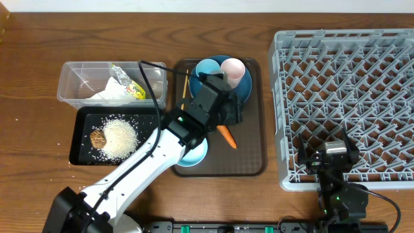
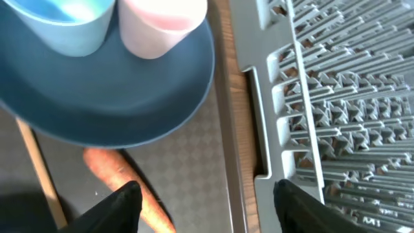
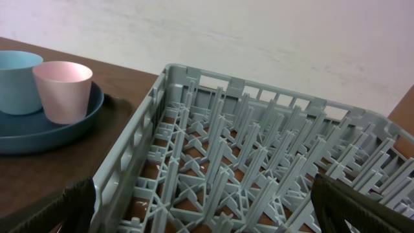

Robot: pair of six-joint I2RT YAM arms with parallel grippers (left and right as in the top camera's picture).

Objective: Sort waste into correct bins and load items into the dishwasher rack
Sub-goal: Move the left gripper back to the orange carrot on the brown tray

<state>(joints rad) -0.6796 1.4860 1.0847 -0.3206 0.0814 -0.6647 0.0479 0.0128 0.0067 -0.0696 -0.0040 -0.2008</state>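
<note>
Hidden: the left arm (image 1: 149, 158) is covering most of the bowl (image 1: 194, 154) and the near edge of the plate (image 1: 246, 90); from overhead its wrist is also hiding its own fingers.
Cut off: in the left wrist view the blue cup (image 1: 208, 68) and pink cup (image 1: 233, 69) are running off the top edge, and only the fingertips (image 2: 123, 200) are showing.
Carrot (image 1: 226, 136): it is lying on the brown tray (image 1: 249, 152) just beside the plate's near rim, passing behind the left fingertip. I cannot tell whether the two are touching.
Chopsticks (image 1: 184, 87): they are lying along the plate's left side, partly under its rim.
Bins: the tub (image 1: 77, 81) is holding the napkin (image 1: 113, 94) and wrapper (image 1: 129, 83); the black tray (image 1: 81, 139) is holding the rice (image 1: 119, 137) and a brown lump (image 1: 98, 138).
Rack (image 1: 349, 84): it is standing on the bench (image 1: 39, 39) to the right of the brown tray, with no dishes in it.
Left end effector (image 2: 208, 207): it is pointing down over the brown tray, fingers apart, gripping nothing.
Right end effector (image 3: 217, 213): it is hanging over the rack's near edge, spread wide and holding nothing; the right arm (image 1: 336, 188) is sitting low at the bench's front.
</note>
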